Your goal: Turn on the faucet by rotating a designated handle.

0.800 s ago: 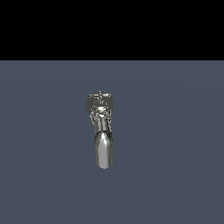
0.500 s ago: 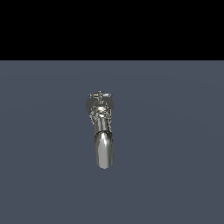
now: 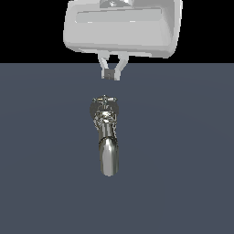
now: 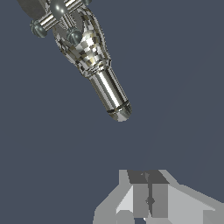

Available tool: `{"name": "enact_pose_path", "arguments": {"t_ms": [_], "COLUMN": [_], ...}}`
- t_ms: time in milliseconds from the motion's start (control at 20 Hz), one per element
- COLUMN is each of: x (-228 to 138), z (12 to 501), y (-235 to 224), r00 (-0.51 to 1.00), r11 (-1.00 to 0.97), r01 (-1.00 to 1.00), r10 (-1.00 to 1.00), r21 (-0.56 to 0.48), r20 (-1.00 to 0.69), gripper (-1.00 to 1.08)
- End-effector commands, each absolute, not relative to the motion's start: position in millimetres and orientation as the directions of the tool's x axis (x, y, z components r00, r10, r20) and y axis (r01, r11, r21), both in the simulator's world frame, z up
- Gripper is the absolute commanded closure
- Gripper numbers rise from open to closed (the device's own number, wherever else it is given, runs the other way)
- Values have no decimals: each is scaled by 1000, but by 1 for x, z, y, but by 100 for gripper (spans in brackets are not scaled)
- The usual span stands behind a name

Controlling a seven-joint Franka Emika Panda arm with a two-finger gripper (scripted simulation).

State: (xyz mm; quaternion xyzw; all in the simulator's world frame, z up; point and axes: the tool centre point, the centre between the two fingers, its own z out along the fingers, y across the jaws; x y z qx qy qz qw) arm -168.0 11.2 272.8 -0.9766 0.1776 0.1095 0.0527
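My gripper hangs in the middle of the exterior view, at the far side of the scene, below the pale block of my wrist body that fills the upper part of that view. The two fingers angle inward and their tips meet, and in the wrist view the dark pads sit pressed flat against each other with nothing between them, so my hand is clenched on nothing.

The faucet stands on the dark grey floor, centred in the exterior view, neither left nor right of my gripper but nearer to the camera and apart from my fingertips. Its bulbous chrome body lies at the far end, and a smooth spout reaches toward the near side, ending in a rounded mouth.

On top of the body sits the cross handle, a set of short arms with ball ends around a round hub; in the exterior view it shows only as small knobs at the faucet's far end. My fingers are not touching it.
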Motion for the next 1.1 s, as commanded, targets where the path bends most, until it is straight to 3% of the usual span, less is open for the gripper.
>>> {"name": "enact_pose_path", "arguments": {"t_ms": [0, 50, 100, 150, 200, 250, 300, 350, 400, 450, 500, 550, 600, 650, 700, 750, 800, 850, 900, 950, 1000, 1050], "x": [-144, -120, -114, -103, -91, -91, -85, -61, -48, -82, -81, -65, -27, -29, -5, -12, -9, -4, 3, 10, 16, 17], "z": [248, 253, 243, 232, 224, 225, 213, 220, 209, 180, 171, 163, 174, 178, 162, 167, 177, 176, 177, 176, 173, 174], "y": [8, 8, 20, 10, -21, -25, -7, 40, -28, 0, -8, 24, 15, 19, -17, -59, -100, -106, -112, -122, -134, -110], "r00": [863, 870, 891, 898, 857, 853, 883, 911, 898, 869, 861, 876, 912, 917, 876, 827, 807, 812, 814, 780, 836, 858], "r11": [-874, -869, -899, -906, -861, -858, -889, -913, -899, -873, -867, -880, -909, -912, -873, -826, -807, -813, -816, -783, -841, -862], "r01": [-478, -479, -433, -421, -506, -513, -459, -407, -438, -485, -496, -474, -408, -398, -482, -562, -590, -582, -578, -621, -541, -506], "r10": [-447, -450, -416, -409, -497, -504, -454, -403, -436, -475, -483, -468, -402, -392, -479, -561, -591, -582, -577, -619, -537, -502], "r21": [-89, -126, -66, -49, -41, -41, -14, -32, -30, -50, -54, -32, -90, -99, -75, -53, -31, -16, -7, -3, 7, 11], "r20": [-236, -203, -184, -160, -138, -136, -122, -82, -54, -138, -158, -120, -80, -74, -53, -30, 24, 48, 72, 97, 108, 112], "gripper": [25, -1, -39, -34, -53, -53, -24, -32, -14, -77, -77, -65, -57, -57, 83, 83, 32, 37, 96, -86, -54, -54]}}
